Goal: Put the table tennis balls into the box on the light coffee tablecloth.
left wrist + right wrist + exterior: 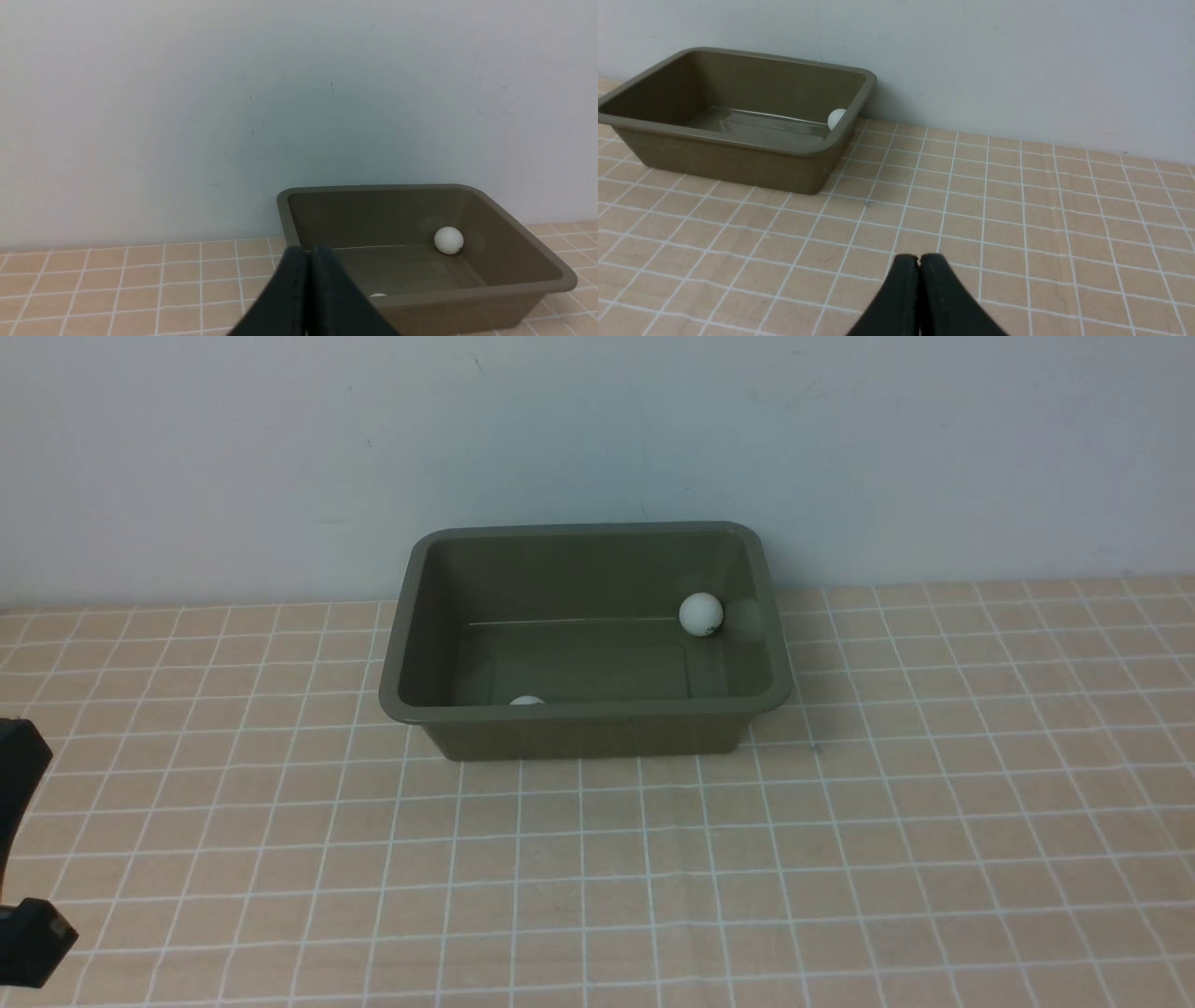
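The olive-green box (583,713) stands on the light coffee tablecloth (653,877) near the back wall. One table tennis ball (701,614) lies inside at the far right corner, showing a small dark mark. Just the top of a second table tennis ball (527,700) peeks over the near wall. Both balls appear in the left wrist view, the ball in the corner (449,240) and the one behind the near wall (377,295). My left gripper (310,249) is shut and empty, back from the box's left end. My right gripper (919,257) is shut and empty above the cloth, right of the box (724,158).
A pale wall (597,448) rises directly behind the box. Part of the left arm (23,859) shows at the front view's left edge. Checked cloth stretches in front of the box and to both sides.
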Controlling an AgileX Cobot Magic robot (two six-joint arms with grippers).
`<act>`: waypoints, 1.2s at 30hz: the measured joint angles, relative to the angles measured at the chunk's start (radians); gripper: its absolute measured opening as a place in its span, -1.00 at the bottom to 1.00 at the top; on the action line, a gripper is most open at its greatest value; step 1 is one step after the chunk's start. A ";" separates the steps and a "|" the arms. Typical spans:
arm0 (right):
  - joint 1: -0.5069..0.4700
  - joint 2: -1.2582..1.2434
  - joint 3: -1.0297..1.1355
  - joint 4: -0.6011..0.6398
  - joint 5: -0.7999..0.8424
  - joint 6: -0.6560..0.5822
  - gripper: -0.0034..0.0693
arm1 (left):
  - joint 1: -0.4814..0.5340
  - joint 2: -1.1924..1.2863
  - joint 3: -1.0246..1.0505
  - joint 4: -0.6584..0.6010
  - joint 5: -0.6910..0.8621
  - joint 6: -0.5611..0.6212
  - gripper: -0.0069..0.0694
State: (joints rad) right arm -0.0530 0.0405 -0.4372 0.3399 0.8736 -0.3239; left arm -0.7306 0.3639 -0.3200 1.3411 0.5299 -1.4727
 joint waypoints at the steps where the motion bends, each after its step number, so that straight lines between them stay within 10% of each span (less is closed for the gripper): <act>1: 0.000 0.000 0.000 0.000 0.005 0.000 -0.96 | 0.000 0.000 0.000 0.000 0.000 0.000 -1.00; 23: 0.000 0.000 0.000 0.001 0.048 0.000 -0.96 | 0.064 -0.001 0.000 0.026 -0.016 0.007 -1.00; 36: 0.000 0.000 0.000 0.001 0.048 0.000 -0.96 | 0.697 -0.288 0.122 0.099 -0.297 -0.070 -1.00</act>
State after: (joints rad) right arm -0.0530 0.0405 -0.4372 0.3407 0.9212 -0.3239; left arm -0.0337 0.0755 -0.1979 1.4401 0.2334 -1.5431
